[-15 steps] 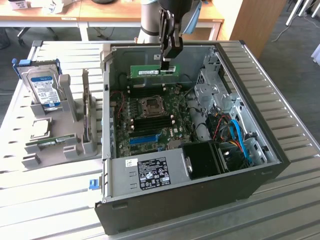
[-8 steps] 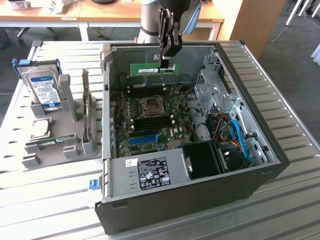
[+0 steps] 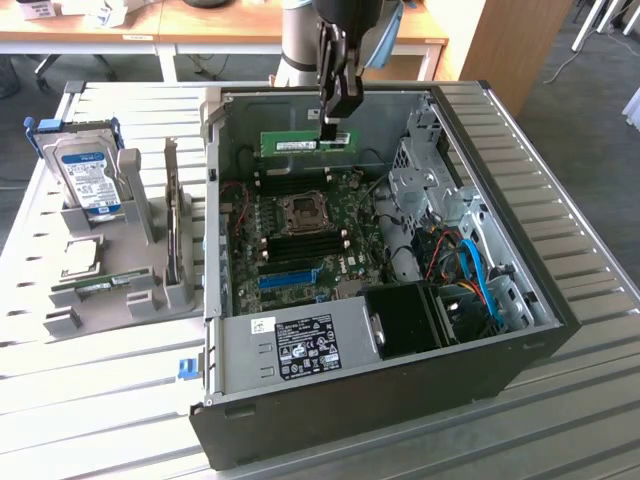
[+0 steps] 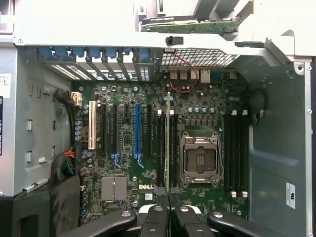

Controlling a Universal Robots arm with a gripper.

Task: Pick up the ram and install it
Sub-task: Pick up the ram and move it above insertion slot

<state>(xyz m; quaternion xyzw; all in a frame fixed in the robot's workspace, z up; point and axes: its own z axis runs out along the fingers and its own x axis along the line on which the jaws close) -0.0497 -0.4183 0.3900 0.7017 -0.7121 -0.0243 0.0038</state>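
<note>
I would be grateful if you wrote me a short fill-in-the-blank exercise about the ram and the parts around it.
1. The gripper is ____ on the ram.
2. The ram's circuit board is ____ in colour.
3. The hard drive stands outside the computer case, on the exterior view's ____.
Missing words: shut; green; left.

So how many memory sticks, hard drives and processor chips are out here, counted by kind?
Ram sticks: 2, the ram in the gripper and a second stick in the grey holder
Hard drive: 1
Processor chip: 1
Total: 4
</note>
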